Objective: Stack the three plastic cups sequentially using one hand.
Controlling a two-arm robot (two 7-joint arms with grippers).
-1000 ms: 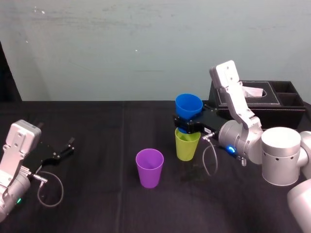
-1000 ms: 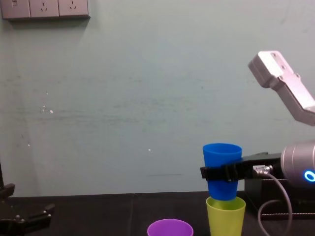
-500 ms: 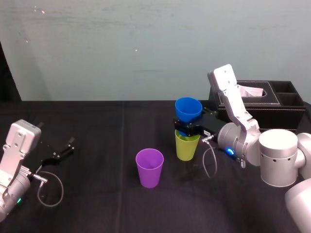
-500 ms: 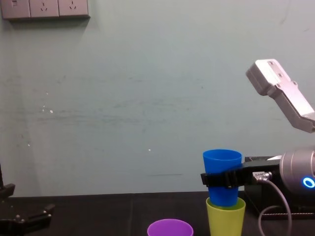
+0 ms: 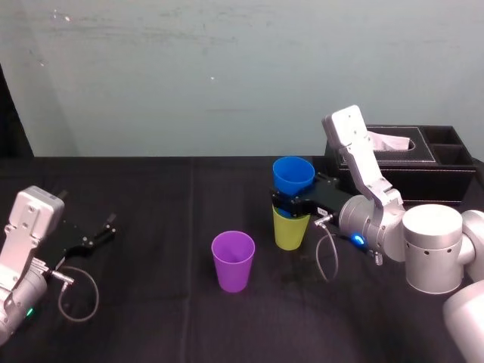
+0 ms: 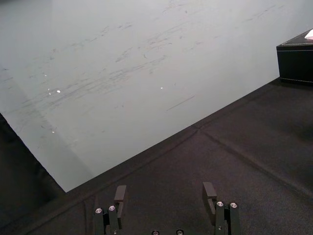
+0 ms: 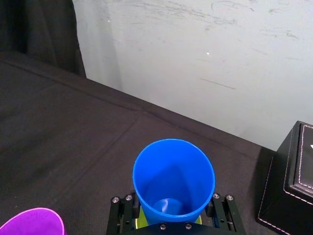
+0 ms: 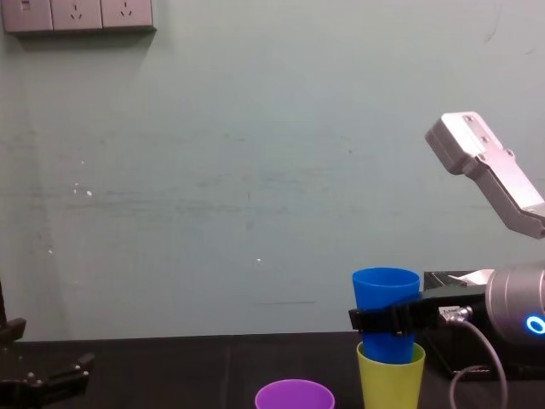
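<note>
My right gripper (image 5: 292, 204) (image 8: 385, 320) (image 7: 172, 223) is shut on the blue cup (image 5: 293, 176) (image 8: 386, 308) (image 7: 172, 182), its black fingers clamped on both sides of the cup's body. The blue cup is upright and its lower part sits inside the yellow-green cup (image 5: 290, 230) (image 8: 390, 376), which stands on the black table (image 5: 151, 302). The purple cup (image 5: 233, 260) (image 8: 295, 394) (image 7: 32, 222) stands alone, nearer me and to the left of that pair. My left gripper (image 5: 97, 235) (image 6: 165, 196) rests open and empty low over the table at the far left.
A black tissue box (image 5: 401, 160) (image 7: 288, 183) stands at the back right, just behind my right arm. The pale green wall (image 5: 189, 76) rises behind the table's far edge. Bare black cloth lies between the purple cup and my left gripper.
My right gripper has lowered the blue cup further down into the yellow-green cup. The purple cup and the left arm have not moved.
</note>
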